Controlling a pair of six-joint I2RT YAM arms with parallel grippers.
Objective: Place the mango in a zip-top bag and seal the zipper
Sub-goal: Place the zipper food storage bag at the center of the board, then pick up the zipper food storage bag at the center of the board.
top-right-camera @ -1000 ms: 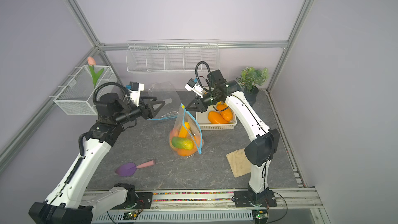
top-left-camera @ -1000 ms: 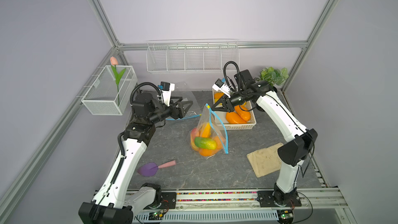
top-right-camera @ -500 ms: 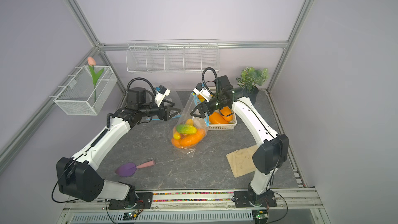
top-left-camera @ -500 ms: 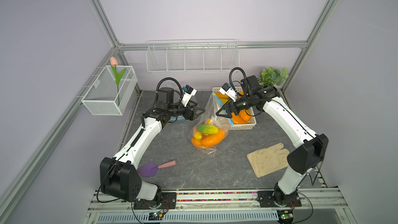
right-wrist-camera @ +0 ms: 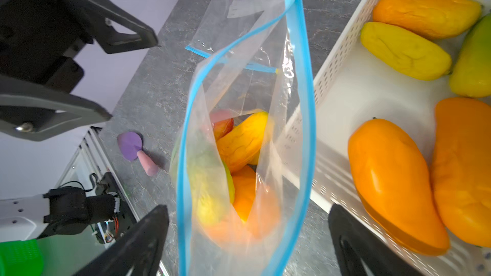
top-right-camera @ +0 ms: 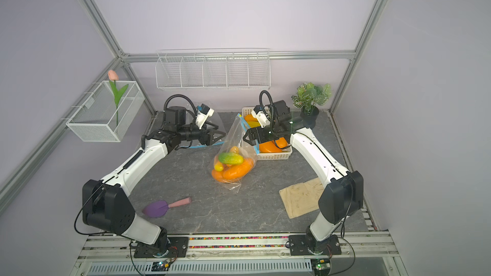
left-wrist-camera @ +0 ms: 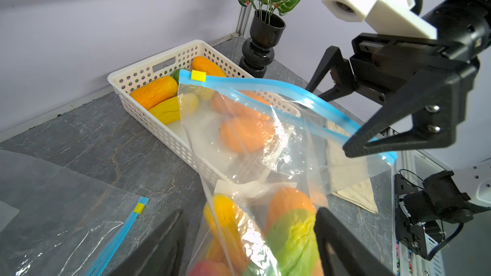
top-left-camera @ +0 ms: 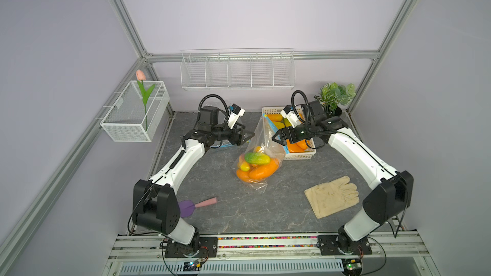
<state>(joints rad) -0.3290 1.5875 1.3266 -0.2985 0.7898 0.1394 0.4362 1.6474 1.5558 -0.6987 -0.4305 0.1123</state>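
Note:
The clear zip-top bag (top-left-camera: 265,144) stands on the table with its top up in front of the white basket (top-left-camera: 300,156). Several mangoes (top-left-camera: 261,172), orange, yellow and green, lie inside it. Its blue zipper (left-wrist-camera: 279,88) gapes open, with the yellow slider (left-wrist-camera: 198,75) at the far end. My right gripper (right-wrist-camera: 248,209) is open, its fingers on either side of the bag's mouth (right-wrist-camera: 247,128), gripping nothing. My left gripper (left-wrist-camera: 248,216) is open too, with the bag's full lower part just ahead between its fingers. Both grippers (top-right-camera: 219,136) (top-right-camera: 245,139) flank the bag in both top views.
More mangoes (right-wrist-camera: 393,181) fill the basket behind the right gripper. A second, empty zip-top bag (left-wrist-camera: 66,221) lies flat under the left arm. A beige glove (top-left-camera: 332,199) and a purple-and-pink scoop (top-left-camera: 191,207) lie nearer the front. A potted plant (top-left-camera: 336,96) stands in the back right corner.
The right gripper has opened and let go of the bag's top. The bag still stands upright, its top shifted toward the back. The left arm swung in close to the bag.

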